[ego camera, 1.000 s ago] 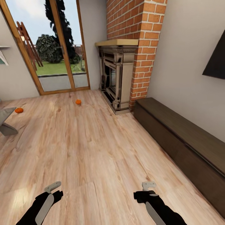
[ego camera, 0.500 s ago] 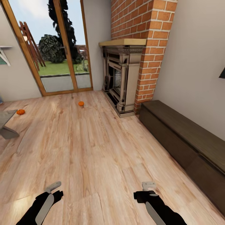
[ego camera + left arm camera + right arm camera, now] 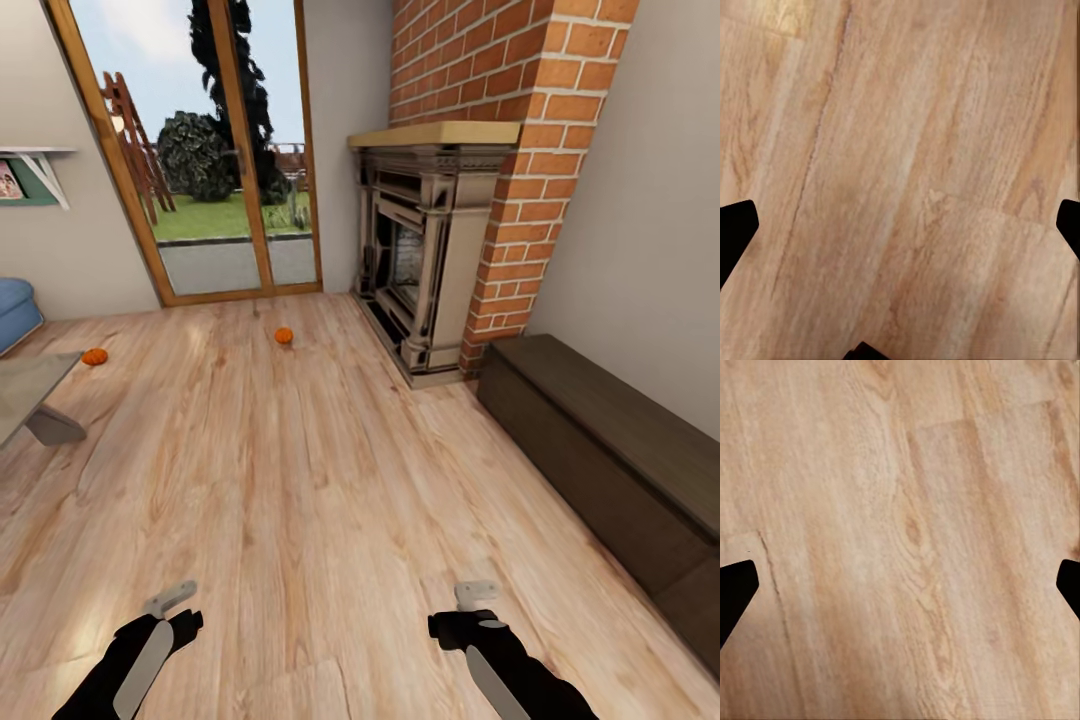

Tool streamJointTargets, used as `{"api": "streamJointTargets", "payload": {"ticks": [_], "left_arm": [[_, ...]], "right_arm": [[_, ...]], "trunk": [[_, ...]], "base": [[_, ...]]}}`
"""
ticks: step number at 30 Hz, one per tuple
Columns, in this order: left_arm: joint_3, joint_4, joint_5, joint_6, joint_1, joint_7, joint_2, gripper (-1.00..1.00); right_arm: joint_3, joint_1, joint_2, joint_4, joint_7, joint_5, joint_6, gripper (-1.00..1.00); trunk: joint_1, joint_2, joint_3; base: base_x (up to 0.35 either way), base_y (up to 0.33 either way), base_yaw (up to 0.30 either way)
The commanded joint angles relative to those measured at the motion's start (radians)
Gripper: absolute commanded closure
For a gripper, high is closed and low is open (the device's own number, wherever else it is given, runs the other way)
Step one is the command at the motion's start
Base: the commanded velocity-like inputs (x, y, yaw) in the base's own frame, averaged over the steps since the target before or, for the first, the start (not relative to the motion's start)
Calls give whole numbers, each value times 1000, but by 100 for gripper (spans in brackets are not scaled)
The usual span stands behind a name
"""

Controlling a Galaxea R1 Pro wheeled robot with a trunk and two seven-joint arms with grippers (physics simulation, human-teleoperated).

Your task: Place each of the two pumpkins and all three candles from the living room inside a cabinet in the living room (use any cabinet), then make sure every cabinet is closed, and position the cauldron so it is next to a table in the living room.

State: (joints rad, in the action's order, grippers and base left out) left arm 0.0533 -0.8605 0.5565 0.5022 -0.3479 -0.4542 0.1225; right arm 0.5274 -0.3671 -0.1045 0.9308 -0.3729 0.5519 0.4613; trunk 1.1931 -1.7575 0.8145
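Swinging left since a second ago, the head camera now takes in more of the room's left side: a blue seat (image 3: 14, 310) has come into sight at nine o'clock, while the dark panel on the right wall has slid out of frame. Nothing on the floor has itself shifted.

Two pumpkins rest on the pale wood floor (image 3: 300, 480). One pumpkin (image 3: 284, 335) sits at about twelve o'clock, near the glass patio doors (image 3: 200, 150) and well apart from the carved fireplace (image 3: 420, 260) below its brick chimney (image 3: 500, 70). The other pumpkin (image 3: 94, 356) lies at nine o'clock, just beyond the corner of the grey table (image 3: 30, 395).

Along the right wall, at three to four o'clock, runs the long dark brown cabinet (image 3: 600, 460), its fronts shut.

Both arms hang low over bare boards. The left gripper (image 3: 168, 598) and right gripper (image 3: 476, 593) carry nothing; in each wrist view the black fingertips (image 3: 735, 229) (image 3: 735, 592) sit at opposite edges, spread wide.
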Motion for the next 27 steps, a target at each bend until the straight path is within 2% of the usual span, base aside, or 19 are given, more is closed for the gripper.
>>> {"api": "streamJointTargets", "payload": {"ticks": [1, 27], "left_arm": [[-1, -2, 11, 2, 0, -8, 0, -100], [-1, -2, 10, 2, 0, -8, 0, -100]], "right_arm": [[5, -1, -1, 2, -10, 10, 1, -100], [5, -1, -1, 2, -10, 10, 2, -100]], "trunk": [[0, 0, 1], [0, 0, 1]], "base": [[311, 55, 3], [321, 3, 0]]}}
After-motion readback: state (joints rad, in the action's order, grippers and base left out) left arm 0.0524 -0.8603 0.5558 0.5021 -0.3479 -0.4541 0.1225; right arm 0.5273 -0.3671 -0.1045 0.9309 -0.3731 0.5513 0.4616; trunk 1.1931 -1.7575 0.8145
